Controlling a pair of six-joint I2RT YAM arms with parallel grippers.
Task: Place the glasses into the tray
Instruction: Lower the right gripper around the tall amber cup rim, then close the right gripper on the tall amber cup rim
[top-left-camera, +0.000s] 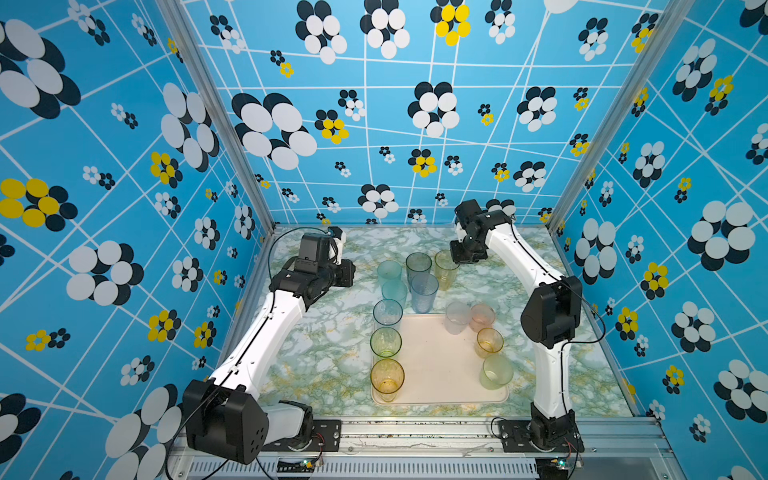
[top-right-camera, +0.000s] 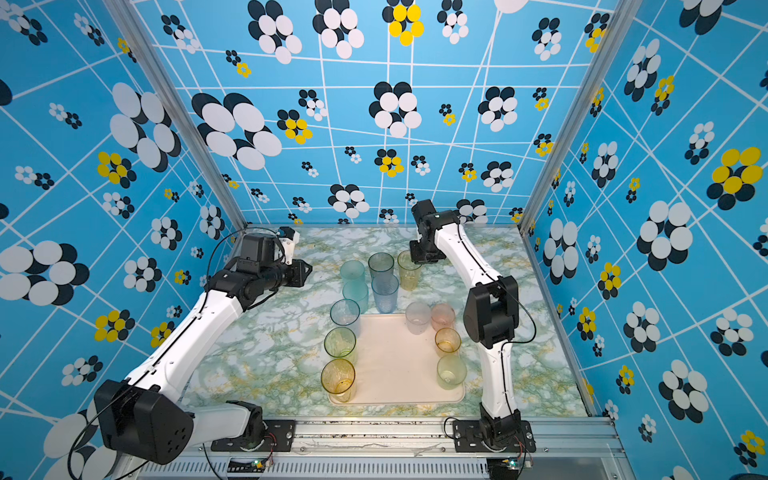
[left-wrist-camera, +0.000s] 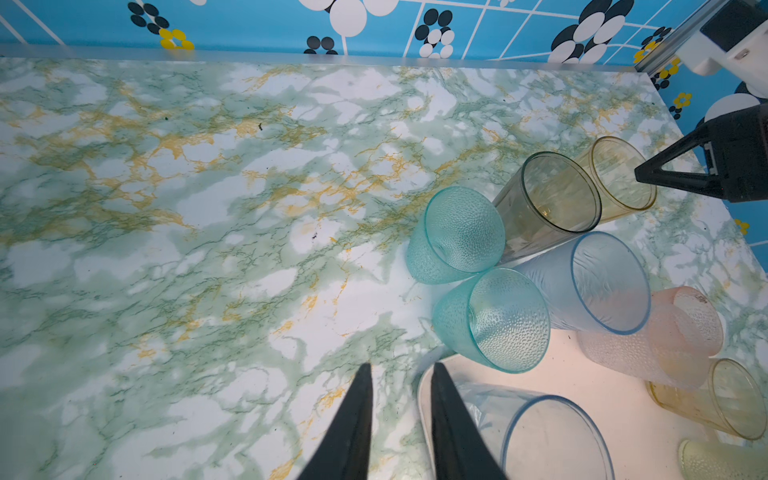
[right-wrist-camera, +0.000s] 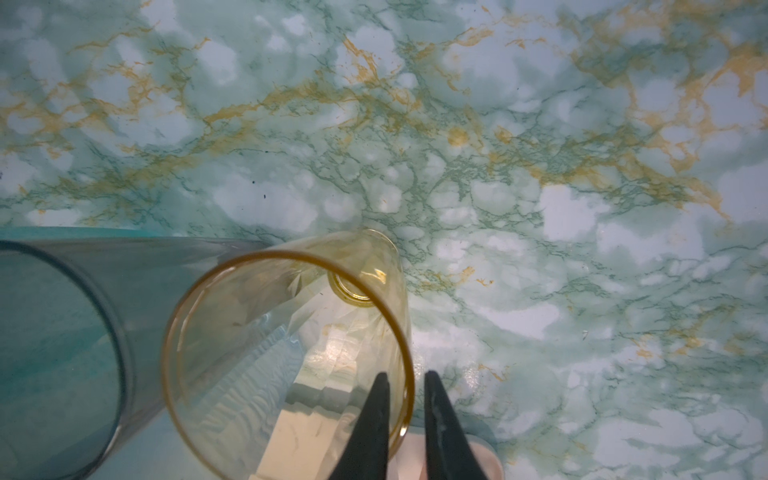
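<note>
The cream tray (top-left-camera: 436, 365) lies at the front middle of the table. Tall pale-blue (top-left-camera: 387, 312), green (top-left-camera: 385, 343) and amber (top-left-camera: 387, 378) glasses line its left side, and short clear (top-left-camera: 457, 318), pink (top-left-camera: 482, 316), orange (top-left-camera: 489, 341) and pale-green (top-left-camera: 495, 372) ones its right. Behind it on the table stand two teal glasses (top-left-camera: 389, 272), a grey one (top-left-camera: 418, 266), a blue one (top-left-camera: 424, 293) and an amber tumbler (right-wrist-camera: 286, 332). My right gripper (right-wrist-camera: 407, 380) straddles that tumbler's rim, one finger inside and one outside, with a small gap still showing. My left gripper (left-wrist-camera: 401, 370) hangs narrowly open and empty over the bare table left of the teal glasses.
The patterned blue back wall (top-left-camera: 374, 145) and side walls close in the green marble table (top-left-camera: 316, 365). The cluster of glasses behind the tray stands tightly packed, rims nearly touching. Bare table shows left of the tray and along the back.
</note>
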